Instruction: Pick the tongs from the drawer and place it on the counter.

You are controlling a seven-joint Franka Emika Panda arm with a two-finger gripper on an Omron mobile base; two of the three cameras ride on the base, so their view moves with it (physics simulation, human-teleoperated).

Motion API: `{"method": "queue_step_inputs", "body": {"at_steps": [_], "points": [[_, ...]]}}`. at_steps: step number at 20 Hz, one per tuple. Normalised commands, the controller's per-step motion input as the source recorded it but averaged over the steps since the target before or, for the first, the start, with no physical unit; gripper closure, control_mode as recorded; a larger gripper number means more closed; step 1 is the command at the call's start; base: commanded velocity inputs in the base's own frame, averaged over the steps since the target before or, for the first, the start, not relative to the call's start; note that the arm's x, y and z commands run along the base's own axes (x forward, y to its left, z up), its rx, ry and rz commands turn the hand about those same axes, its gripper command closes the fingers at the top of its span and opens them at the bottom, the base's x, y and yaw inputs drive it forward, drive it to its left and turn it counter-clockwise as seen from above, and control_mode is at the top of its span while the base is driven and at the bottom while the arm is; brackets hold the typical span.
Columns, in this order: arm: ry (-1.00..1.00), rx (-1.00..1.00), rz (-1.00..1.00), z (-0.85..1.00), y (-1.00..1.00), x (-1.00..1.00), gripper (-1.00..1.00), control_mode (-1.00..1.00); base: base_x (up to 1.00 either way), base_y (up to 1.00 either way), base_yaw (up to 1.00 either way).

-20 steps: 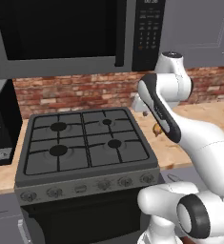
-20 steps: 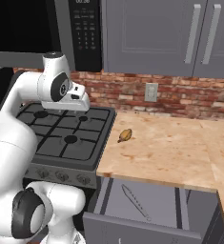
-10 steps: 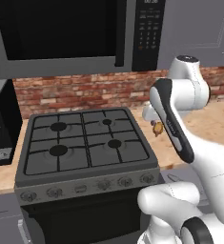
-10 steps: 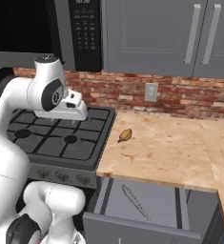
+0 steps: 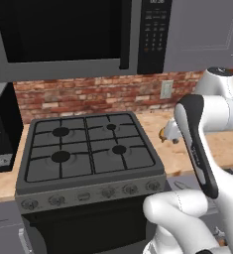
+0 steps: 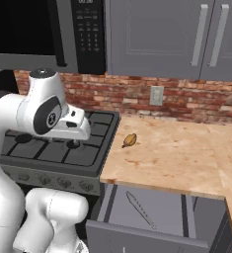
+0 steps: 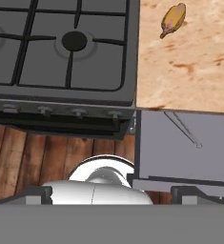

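The tongs (image 6: 141, 209) lie flat and slantwise in the open drawer (image 6: 157, 226), under the edge of the counter (image 6: 186, 158). The gripper (image 6: 86, 131) hangs over the stove (image 6: 63, 148), well apart from them; whether its jaws are spread can't be made out here.

one pair of tongs (image 6: 141, 209) in one open drawer (image 6: 152, 237), one yellow-brown lump (image 6: 129, 140) on the bench (image 6: 176, 158), one stove (image 5: 88, 149) with four burners, one microwave (image 5: 78, 37).
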Motion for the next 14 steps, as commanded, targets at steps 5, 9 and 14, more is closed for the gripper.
{"method": "queue_step_inputs", "body": {"at_steps": [5, 9, 14], "points": [[0.00, 0.00, 0.00, 0.00, 0.00, -0.01, -1.00, 1.00, 0.00, 0.00, 0.00], [0.00, 0.00, 0.00, 0.00, 0.00, 0.00, -1.00, 1.00, 0.00, 0.01, 0.00], [0.00, 0.00, 0.00, 0.00, 0.00, 0.00, -1.00, 1.00, -0.07, 0.13, -0.09]]}}
